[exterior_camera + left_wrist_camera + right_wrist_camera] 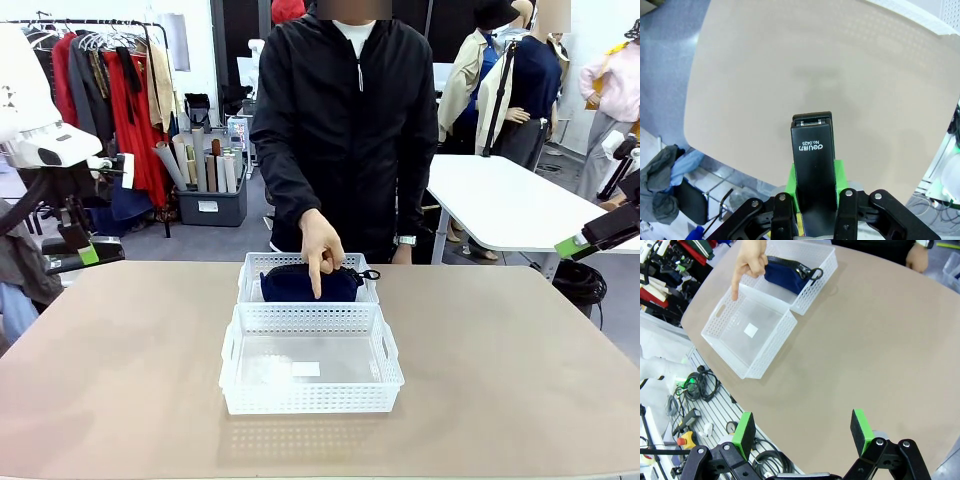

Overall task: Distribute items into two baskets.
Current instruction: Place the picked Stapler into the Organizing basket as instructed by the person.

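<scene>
- Front view: 2 white baskets sit touching in the middle of the table (520, 400). The blue pouch (295, 283) lies in the far basket (252, 275). The near basket (310, 395) has nothing in it. The person's hand (320, 245) points down there, maybe to show where the next thing goes.
- Left wrist view: the left gripper (812, 200) squeezes the black stapler (812, 160) tight, high over the table, so it won't fall.
- Right wrist view: the right gripper (802, 432) has its fingers wide and holds nothing, off to the side.

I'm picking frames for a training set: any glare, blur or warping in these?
Front view: even light, soft shadow under the near basket. Left wrist view: stapler sharp, table edges bowed by the lens. Right wrist view: sharp, similar curving.
</scene>
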Action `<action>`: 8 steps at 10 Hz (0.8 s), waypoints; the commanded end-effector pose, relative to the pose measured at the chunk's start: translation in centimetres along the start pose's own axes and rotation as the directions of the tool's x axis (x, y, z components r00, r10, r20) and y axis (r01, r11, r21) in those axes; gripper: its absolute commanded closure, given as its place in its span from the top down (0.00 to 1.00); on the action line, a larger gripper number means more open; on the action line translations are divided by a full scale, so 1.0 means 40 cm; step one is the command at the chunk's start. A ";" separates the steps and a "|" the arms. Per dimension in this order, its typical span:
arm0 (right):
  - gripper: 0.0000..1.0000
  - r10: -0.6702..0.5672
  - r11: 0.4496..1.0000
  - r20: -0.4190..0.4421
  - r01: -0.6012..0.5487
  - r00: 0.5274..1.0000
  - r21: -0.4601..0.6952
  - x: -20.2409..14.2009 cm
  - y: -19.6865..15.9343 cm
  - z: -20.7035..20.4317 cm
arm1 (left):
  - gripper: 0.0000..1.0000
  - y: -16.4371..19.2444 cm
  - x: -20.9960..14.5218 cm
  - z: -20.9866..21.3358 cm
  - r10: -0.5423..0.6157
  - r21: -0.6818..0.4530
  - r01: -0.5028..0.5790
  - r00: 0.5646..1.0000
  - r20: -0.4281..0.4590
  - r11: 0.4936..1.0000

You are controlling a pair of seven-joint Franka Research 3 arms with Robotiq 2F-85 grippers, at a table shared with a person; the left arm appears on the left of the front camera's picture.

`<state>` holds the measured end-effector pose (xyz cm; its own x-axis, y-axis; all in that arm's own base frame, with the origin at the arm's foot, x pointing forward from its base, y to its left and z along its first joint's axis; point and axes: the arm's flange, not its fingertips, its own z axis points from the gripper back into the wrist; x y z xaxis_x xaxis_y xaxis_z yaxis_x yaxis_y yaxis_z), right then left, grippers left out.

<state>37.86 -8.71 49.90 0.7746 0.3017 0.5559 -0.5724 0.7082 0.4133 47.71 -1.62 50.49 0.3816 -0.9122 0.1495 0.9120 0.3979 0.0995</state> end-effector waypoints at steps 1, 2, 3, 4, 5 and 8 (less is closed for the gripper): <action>1.00 0.005 1.000 0.006 -0.005 1.000 -0.005 0.002 0.000 0.000 | 0.00 0.003 -0.005 0.005 -0.002 0.017 0.002 1.000 -0.007 1.000; 1.00 0.005 1.000 0.006 -0.005 1.000 -0.005 0.002 0.000 0.000 | 0.00 0.003 -0.005 0.005 -0.002 0.017 0.002 1.000 -0.007 1.000; 1.00 0.005 1.000 0.006 -0.005 1.000 -0.005 0.002 0.000 0.000 | 0.00 0.003 -0.005 0.005 -0.002 0.017 0.002 1.000 -0.007 1.000; 1.00 0.005 1.000 0.006 -0.005 1.000 -0.005 0.002 0.000 0.000 | 0.00 0.003 -0.005 0.005 -0.002 0.017 0.002 1.000 -0.007 1.000; 1.00 0.005 1.000 0.006 -0.005 1.000 -0.005 0.002 0.000 0.000 | 0.00 0.003 -0.005 0.005 -0.002 0.017 0.002 1.000 -0.007 1.000; 1.00 0.005 1.000 0.006 -0.005 1.000 -0.005 0.002 0.000 0.000 | 0.00 0.000 0.000 0.000 0.000 0.000 0.000 1.000 0.000 1.000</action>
<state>37.86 -8.71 49.90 0.7746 0.3017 0.5558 -0.5724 0.7081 0.4133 47.71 -1.67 50.46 0.3808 -0.9126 0.1491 0.9126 0.3969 0.0986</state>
